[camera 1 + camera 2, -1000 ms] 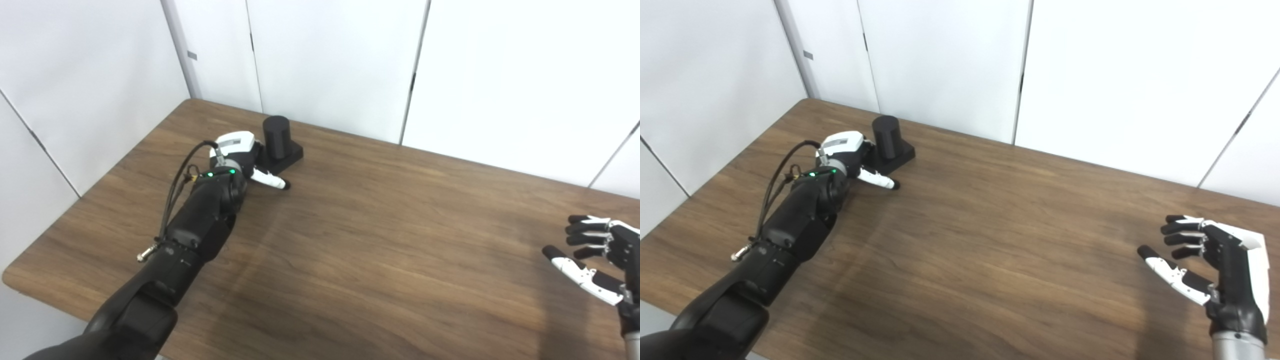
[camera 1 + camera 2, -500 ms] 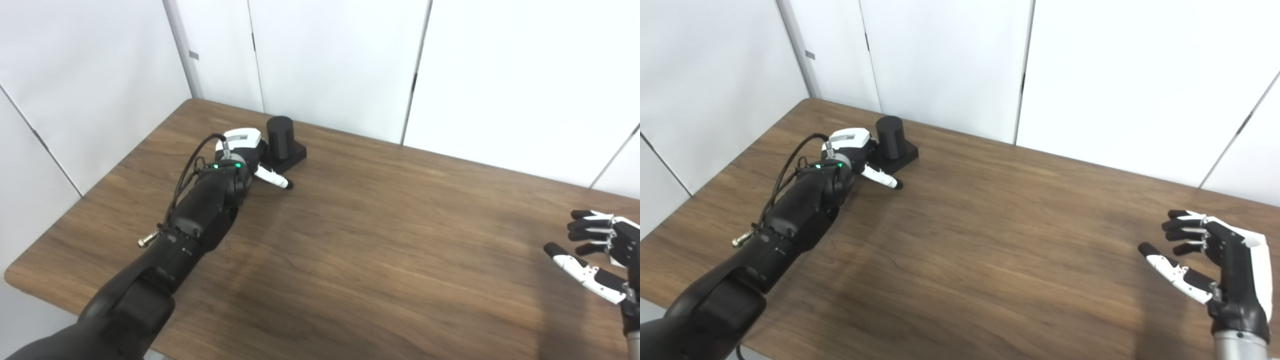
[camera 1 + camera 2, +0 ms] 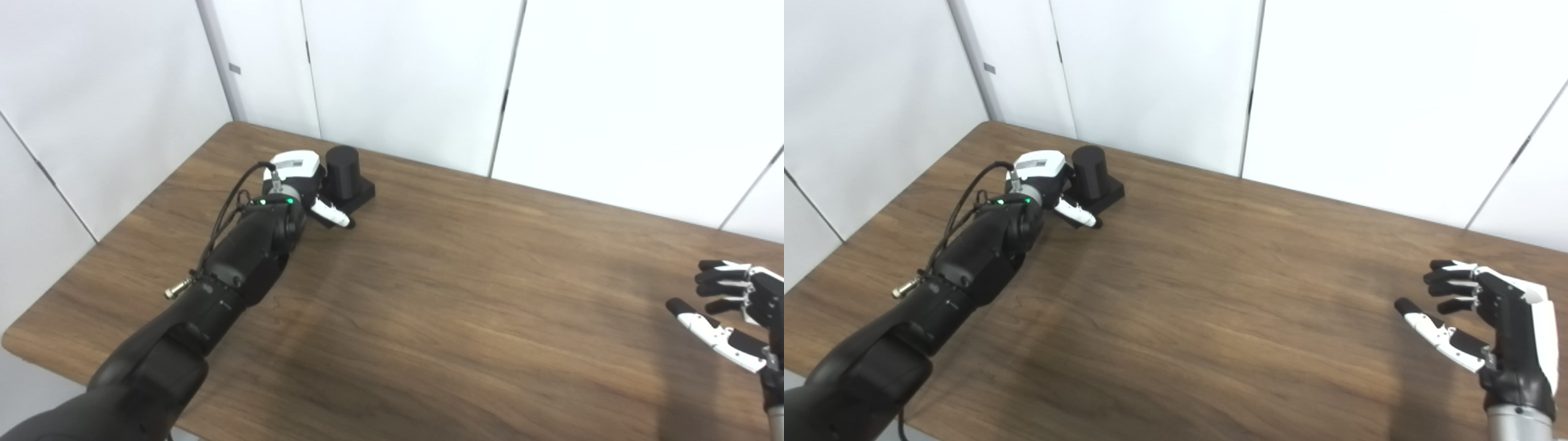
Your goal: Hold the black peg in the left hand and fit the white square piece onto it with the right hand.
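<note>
The black peg (image 3: 342,171), a round post on a square black base, stands at the far left of the wooden table (image 3: 465,288). My left hand (image 3: 301,179) is pressed against the peg's left side. Its thumb (image 3: 331,214) stretches out across the front corner of the base, and its fingers are hidden behind the hand. My right hand (image 3: 1488,324) hovers open and empty over the table's right edge, fingers spread. No white square piece is in view.
White wall panels (image 3: 404,73) stand close behind the table's far edge and along its left side. A black cable (image 3: 223,214) loops off my left forearm.
My left hand has moved forward to the peg, and its thumb now lies over the front of the base. My right hand has barely moved.
</note>
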Controlling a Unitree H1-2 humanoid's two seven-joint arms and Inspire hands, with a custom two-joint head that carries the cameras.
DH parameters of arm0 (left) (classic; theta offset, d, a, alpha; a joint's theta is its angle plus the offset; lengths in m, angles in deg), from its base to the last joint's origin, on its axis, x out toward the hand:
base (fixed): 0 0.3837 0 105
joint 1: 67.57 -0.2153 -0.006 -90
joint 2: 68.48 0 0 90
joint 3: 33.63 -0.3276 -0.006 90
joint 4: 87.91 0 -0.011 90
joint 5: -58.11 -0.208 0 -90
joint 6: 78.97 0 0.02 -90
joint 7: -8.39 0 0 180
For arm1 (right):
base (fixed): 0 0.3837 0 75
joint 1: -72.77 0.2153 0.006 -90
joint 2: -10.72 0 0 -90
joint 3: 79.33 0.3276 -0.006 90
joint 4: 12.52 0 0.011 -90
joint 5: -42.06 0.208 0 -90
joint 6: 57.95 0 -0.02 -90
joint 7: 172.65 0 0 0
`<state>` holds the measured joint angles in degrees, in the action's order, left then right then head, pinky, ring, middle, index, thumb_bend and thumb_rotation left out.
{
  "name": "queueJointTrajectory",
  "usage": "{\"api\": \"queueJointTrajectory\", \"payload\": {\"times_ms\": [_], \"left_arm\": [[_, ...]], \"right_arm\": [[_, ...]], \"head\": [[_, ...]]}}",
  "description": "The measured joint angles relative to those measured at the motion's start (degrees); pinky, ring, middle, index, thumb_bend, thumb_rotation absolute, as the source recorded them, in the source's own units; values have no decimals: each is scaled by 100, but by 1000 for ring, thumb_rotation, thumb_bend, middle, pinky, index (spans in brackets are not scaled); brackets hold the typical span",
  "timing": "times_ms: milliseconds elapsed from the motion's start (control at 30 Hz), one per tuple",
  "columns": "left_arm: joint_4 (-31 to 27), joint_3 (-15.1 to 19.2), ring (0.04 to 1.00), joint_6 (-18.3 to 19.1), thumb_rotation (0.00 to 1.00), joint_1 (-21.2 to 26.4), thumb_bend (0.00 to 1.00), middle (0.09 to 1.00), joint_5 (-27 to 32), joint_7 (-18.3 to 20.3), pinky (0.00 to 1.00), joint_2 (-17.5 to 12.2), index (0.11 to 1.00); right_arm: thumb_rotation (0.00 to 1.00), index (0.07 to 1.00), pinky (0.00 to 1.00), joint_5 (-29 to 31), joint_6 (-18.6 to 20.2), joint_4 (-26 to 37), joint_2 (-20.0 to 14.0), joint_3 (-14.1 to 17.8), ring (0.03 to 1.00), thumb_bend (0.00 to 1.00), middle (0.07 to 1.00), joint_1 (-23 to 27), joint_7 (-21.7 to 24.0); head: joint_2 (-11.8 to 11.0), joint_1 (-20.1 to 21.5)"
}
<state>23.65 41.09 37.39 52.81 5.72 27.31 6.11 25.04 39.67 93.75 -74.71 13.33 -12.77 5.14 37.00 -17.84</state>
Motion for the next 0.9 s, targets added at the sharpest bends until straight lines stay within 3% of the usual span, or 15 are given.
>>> {"api": "queueJointTrajectory", "payload": {"times_ms": [233, 500, 600, 667, 900], "left_arm": [[-69, -265, 925, -18, 180, 67, 753, 850, 88, 182, 955, -198, 581], [-199, -400, 919, -39, 141, 62, 804, 856, 223, 245, 934, -292, 592], [-199, -393, 910, -214, 103, 48, 830, 846, 314, 189, 930, -315, 574], [-202, -335, 914, -380, 68, 9, 588, 843, 455, 66, 954, -322, 503], [-439, -270, 929, -515, 57, -204, 524, 861, 699, -109, 994, -322, 483]], "right_arm": [[111, 491, 450, 8, 30, -1, -2, 13, 560, 499, 664, 0, 1], [111, 491, 443, 1, 26, -4, -26, 21, 556, 498, 659, 0, -19], [112, 491, 449, 2, 30, -3, -25, 21, 559, 498, 661, 1, -17], [112, 491, 444, 2, 29, -3, -26, 21, 551, 498, 653, 1, -17], [112, 492, 441, 3, 33, -2, -25, 26, 548, 498, 652, 0, -13]], "head": [[26, -26], [35, -35], [35, -35], [35, -35], [62, -18]]}}
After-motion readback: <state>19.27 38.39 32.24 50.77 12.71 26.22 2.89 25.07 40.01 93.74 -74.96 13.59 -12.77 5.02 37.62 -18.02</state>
